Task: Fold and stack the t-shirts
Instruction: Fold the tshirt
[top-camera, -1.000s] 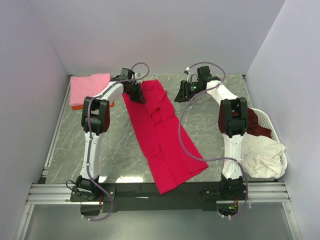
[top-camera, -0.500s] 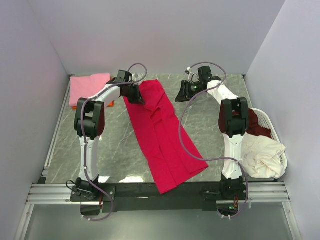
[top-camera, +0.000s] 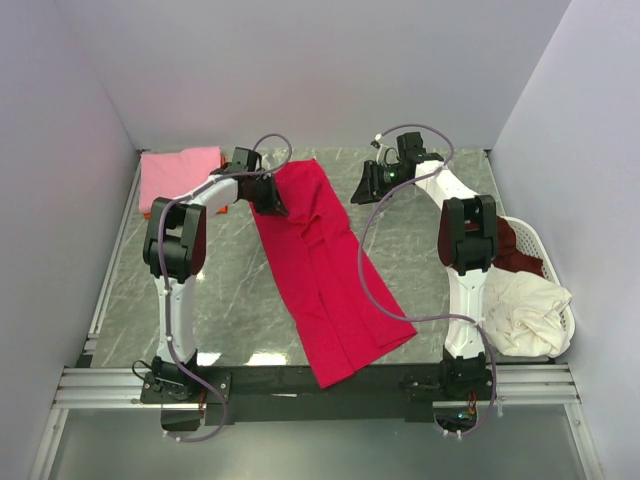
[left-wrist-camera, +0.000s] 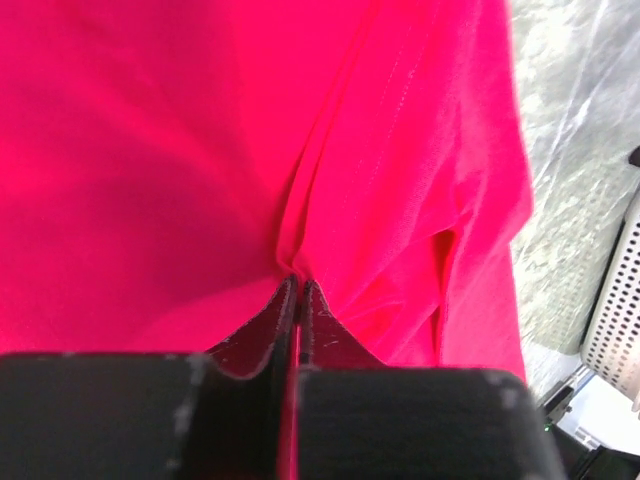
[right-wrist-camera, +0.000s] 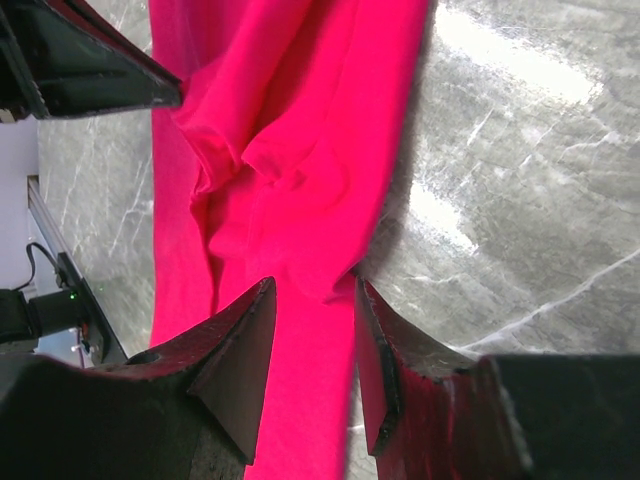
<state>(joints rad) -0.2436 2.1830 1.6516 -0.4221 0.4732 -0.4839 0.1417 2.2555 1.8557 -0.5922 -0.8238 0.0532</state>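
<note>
1. The top camera looked down from high above and behind the near end of the long crimson red fabric t-shirt (top-camera: 325, 270), far enough off to take in its whole length.
2. The left wrist camera sat very close over the shirt's far end, looking past its left gripper (left-wrist-camera: 298, 287).
3. The right wrist camera looked closely at the shirt's far right edge past its right gripper (right-wrist-camera: 314, 283); all three views shared that far end.

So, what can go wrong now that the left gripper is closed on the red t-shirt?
1. The left gripper pinches only a small fold of the crimson t-shirt, so the cloth may slip out when it is lifted.
2. The right gripper is open and holds nothing. If the left one pulls alone, the shirt may drag crooked and bunch up.
</note>
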